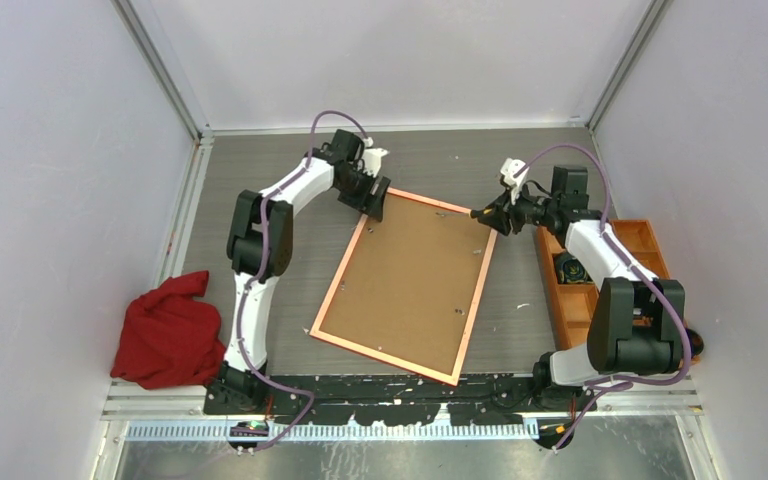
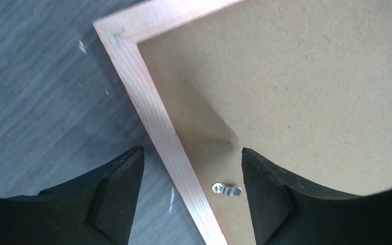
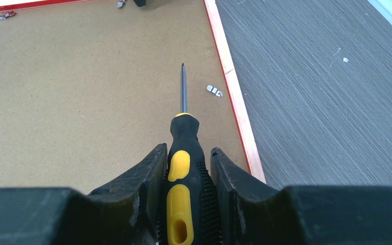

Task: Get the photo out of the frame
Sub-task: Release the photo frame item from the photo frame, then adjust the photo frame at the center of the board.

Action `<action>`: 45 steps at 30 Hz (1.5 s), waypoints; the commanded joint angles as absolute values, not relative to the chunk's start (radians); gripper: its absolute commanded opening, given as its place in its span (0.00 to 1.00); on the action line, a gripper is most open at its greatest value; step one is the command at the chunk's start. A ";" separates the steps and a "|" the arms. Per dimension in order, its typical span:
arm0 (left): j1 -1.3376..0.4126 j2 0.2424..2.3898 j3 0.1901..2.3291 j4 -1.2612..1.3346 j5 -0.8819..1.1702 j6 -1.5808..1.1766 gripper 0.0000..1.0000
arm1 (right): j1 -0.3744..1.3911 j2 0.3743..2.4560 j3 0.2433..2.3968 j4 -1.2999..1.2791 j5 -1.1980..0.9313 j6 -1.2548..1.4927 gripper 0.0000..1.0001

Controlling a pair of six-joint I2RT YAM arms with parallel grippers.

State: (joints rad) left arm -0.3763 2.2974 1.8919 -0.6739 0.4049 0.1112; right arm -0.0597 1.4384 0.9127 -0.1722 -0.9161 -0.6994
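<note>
Held left gripper (image 2: 191, 155) wide open, empty, over upper-left rail of frame (image 2: 145, 102) — probably stiff, light, graspable; clamped screwdriver (image 3: 185, 130) in right gripper (image 3: 188, 153)

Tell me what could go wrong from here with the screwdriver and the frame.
1. The right gripper holds the screwdriver with its tip over the backing board, short of the small metal clip beside the frame. A miss might gouge the board or skid off.
2. The left gripper is open astride the frame's corner, not clamping it, so the frame may slide under a push.
</note>
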 commanded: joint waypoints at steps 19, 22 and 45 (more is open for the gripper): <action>-0.343 1.936 1.463 -0.762 0.366 0.153 0.67 | -0.081 1.336 0.940 -0.079 -1.005 -0.597 0.01; -0.345 1.964 1.479 -0.755 0.353 0.126 0.62 | -0.085 1.325 0.935 -0.065 -1.010 -0.580 0.01; -0.400 2.046 1.516 -0.787 0.266 0.115 0.30 | -0.095 1.313 0.925 -0.051 -1.014 -0.571 0.01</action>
